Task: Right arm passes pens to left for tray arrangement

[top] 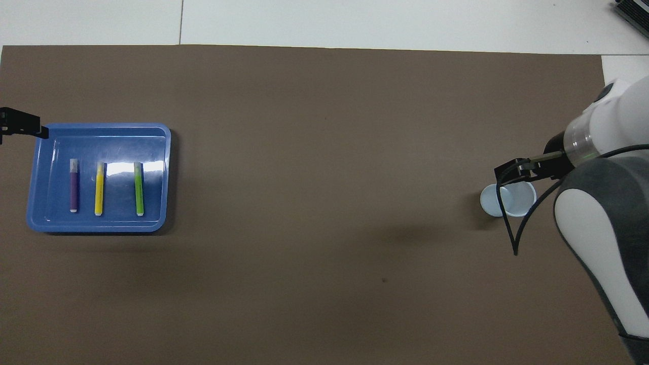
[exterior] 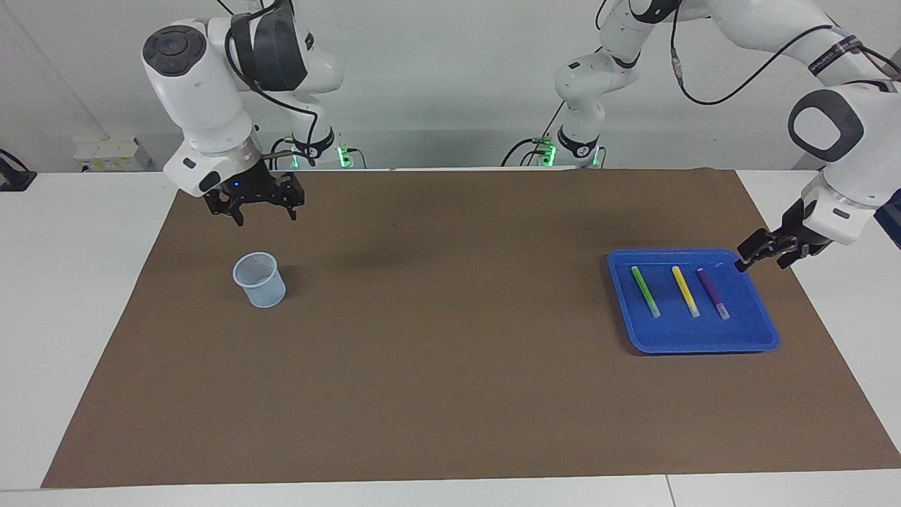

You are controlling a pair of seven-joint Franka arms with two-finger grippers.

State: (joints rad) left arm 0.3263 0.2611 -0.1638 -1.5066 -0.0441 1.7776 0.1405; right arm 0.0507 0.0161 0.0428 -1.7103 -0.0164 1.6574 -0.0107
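Pens in tray: all three, the green pen, the yellow pen and the purple pen, lie flat inside the tray, side by side, roughly parallel and apart from one another.
Order: green toward the middle of the mat, purple toward the left arm's end, yellow between them.
Tray: on the brown mat, close to its edge at the left arm's end.
Cup: a pale mesh cup stands upright on the mat toward the right arm's end; in the overhead view it looks empty.
Left gripper: raised over the tray's corner farthest from the robots at the left arm's end, fingers spread, carrying nothing.
Right gripper: in the air above the mat by the cup, fingers wide, carrying nothing.
Done: judging by how things lie, every pen has been passed and laid out.
Left: no pen remains outside the tray; likely only clearing the arms away from tray and cup.
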